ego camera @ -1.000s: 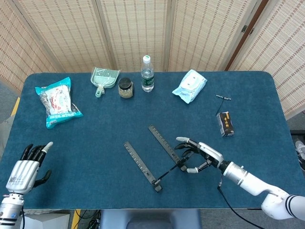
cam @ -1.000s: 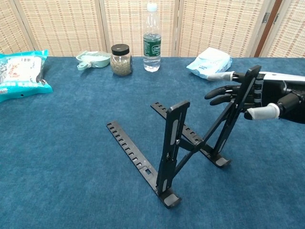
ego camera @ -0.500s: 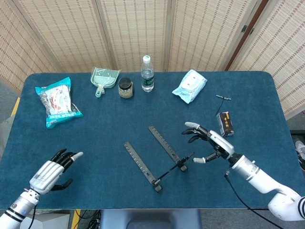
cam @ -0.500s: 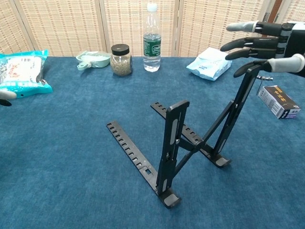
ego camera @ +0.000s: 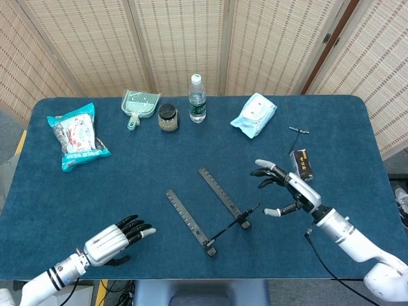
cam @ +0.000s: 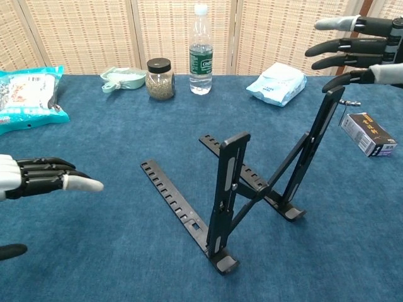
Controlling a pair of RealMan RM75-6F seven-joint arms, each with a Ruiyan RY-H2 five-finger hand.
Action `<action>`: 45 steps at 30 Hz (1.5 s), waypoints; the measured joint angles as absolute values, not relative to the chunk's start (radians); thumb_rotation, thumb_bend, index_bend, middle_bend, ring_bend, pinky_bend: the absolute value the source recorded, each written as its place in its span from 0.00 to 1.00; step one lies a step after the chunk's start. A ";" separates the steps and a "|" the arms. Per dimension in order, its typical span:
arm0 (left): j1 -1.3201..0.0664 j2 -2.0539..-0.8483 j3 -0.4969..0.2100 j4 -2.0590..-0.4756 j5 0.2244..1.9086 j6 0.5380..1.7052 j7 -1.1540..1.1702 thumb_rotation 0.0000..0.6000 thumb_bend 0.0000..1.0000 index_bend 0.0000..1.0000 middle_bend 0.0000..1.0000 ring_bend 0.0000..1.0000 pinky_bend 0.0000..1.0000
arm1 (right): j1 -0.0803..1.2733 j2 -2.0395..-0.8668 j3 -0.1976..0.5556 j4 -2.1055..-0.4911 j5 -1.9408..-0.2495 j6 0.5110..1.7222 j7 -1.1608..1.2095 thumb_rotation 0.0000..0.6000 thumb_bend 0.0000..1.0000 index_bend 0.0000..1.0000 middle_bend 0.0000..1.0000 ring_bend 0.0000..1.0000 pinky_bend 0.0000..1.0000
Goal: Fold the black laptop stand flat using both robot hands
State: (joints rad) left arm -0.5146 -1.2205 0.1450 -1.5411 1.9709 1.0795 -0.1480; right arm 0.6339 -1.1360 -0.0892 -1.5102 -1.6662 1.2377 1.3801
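Nearest, left hand (cam: pixel 38 178) now well in over the counter (ego camera: pixel 127 166), fingers stretched forward and apart, holding nothing; a second ago parked at the near-left corner, half a second ago only partway along. Pointing toward the laptop stand (cam: pixel 252 189) but well short of it.

Mid-counter, black laptop stand unchanged: two notched rails flat on the blue cloth, two support arms raised and crossed, nothing folded. No shift on the cloth across the three moments.

Further right, right hand (cam: pixel 356 47) lifted clear of the taller support arm. A second ago wrapped about its top end; now above and just beyond it, fingers spread, empty, thumb tip close to the arm's tip, contact not certain in either view. Small black box (ego camera: pixel 301 164) on the counter just beyond that hand.

At the far edge, water bottle (ego camera: pixel 197 99), jar (ego camera: pixel 167 118), green dustpan (ego camera: pixel 140 105), white pack (ego camera: pixel 254 115), snack bag (ego camera: pixel 76 136), all undisturbed.

Likely meaning: one-hand grasp given up, left hand brought in for a two-hand fold. Task barely begun; stand upright, neither hand on it for sure.
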 measured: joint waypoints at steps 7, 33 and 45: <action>-0.587 -1.286 0.153 -1.526 1.992 1.028 -0.158 1.00 0.33 0.04 0.07 0.07 0.00 | 0.618 -1.129 -0.087 -1.512 -1.669 1.237 1.379 1.00 0.04 0.13 0.23 0.19 0.31; -0.783 -1.452 0.135 -1.482 1.925 0.911 -0.173 1.00 0.33 0.04 0.01 0.00 0.00 | 0.566 -1.098 -0.077 -1.507 -1.681 1.261 1.400 1.00 0.04 0.13 0.23 0.19 0.31; -0.826 -1.482 0.141 -1.481 1.891 0.902 -0.179 1.00 0.33 0.04 0.01 0.00 0.00 | 0.552 -1.095 -0.072 -1.494 -1.686 1.269 1.417 1.00 0.04 0.13 0.23 0.19 0.31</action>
State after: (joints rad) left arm -0.8261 -1.4822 0.1414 -1.4808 1.8905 0.9019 -0.1790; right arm 0.5523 -1.0948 -0.0725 -1.4939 -1.6863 1.2686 1.4174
